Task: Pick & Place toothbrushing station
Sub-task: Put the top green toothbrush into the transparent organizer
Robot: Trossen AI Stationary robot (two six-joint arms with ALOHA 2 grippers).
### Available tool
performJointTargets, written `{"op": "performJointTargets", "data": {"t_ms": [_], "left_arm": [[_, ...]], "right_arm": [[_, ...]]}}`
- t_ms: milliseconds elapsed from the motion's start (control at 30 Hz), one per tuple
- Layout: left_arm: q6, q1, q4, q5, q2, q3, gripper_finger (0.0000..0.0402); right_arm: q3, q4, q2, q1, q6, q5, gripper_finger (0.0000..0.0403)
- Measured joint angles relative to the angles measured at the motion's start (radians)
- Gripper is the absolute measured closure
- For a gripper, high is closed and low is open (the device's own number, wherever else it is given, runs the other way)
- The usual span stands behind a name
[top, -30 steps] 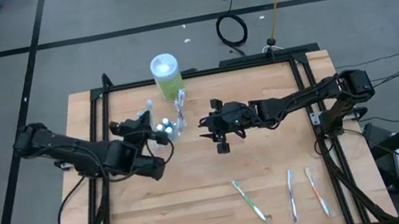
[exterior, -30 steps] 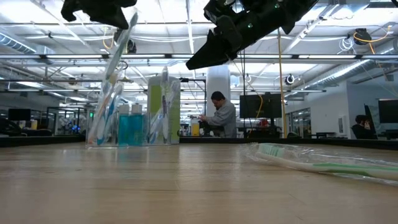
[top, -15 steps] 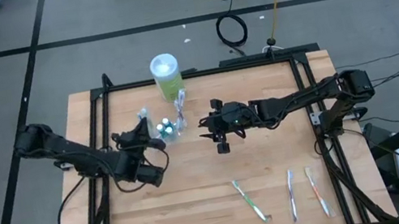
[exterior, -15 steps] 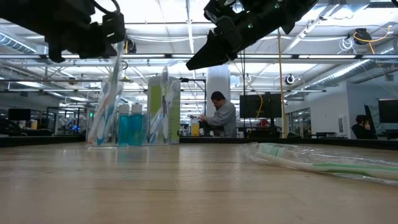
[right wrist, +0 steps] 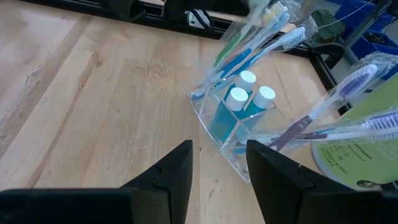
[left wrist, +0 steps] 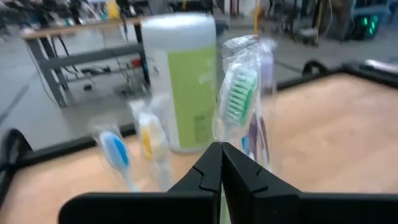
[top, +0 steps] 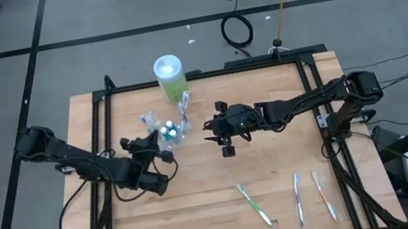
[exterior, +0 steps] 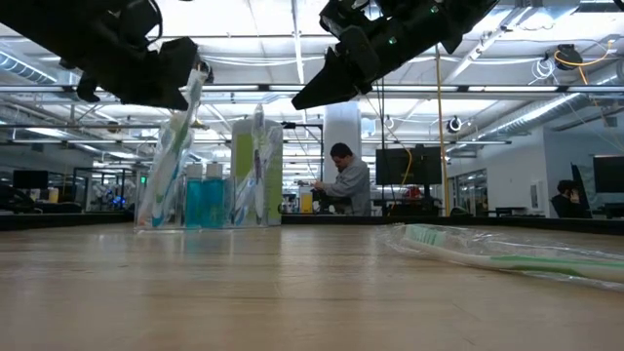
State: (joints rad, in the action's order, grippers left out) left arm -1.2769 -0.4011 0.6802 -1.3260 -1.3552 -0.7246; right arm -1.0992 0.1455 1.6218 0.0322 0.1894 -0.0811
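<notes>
The clear plastic holder (top: 169, 129) stands on its base at the table's far middle-left. It holds several toothbrushes and three small bottles of blue liquid, and shows in the low view (exterior: 210, 185). My left gripper (top: 158, 141) is just near-left of it, above the table, shut on a clear-wrapped toothbrush (left wrist: 239, 93) with green bristles. My right gripper (top: 211, 132) hangs open and empty right of the holder, its fingers (right wrist: 168, 168) pointing at it. My left gripper pinches the wrapped toothbrush between its two fingers, on the stem just below the head (left wrist: 219, 138). The head stands out beyond the fingertips. In the low view the brush (exterior: 180, 136) slants down from the gripper toward the holder's left side; its lower end is not plain.
A tall white-and-green canister (top: 170, 77) stands just beyond the holder. Three wrapped toothbrushes lie flat near the table's front right (top: 255, 204), (top: 299, 197), (top: 323, 195); one shows in the low view (exterior: 497, 255). A black frame rims the table (top: 101, 149).
My left gripper has come down by the holder and drawn a little toward the table's near-left, still shut on the wrapped toothbrush. The brush's upper end has sunk with it and leans more, while its lower end stays by the holder.
</notes>
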Motion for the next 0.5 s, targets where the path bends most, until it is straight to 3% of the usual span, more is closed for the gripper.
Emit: {"op": "performJointTargets", "data": {"t_ms": [300,500], "left_arm": [[0.024,0.021,0.019,0.189,0.000,0.000,0.0398],[0.004,0.072,0.077,0.256,0.000,-0.001,0.0387]], "right_arm": [[0.000,0.000,0.000,-0.001,0.006,0.000,0.0261],[0.000,0.000,0.000,-0.001,0.006,0.000,0.0261]]}}
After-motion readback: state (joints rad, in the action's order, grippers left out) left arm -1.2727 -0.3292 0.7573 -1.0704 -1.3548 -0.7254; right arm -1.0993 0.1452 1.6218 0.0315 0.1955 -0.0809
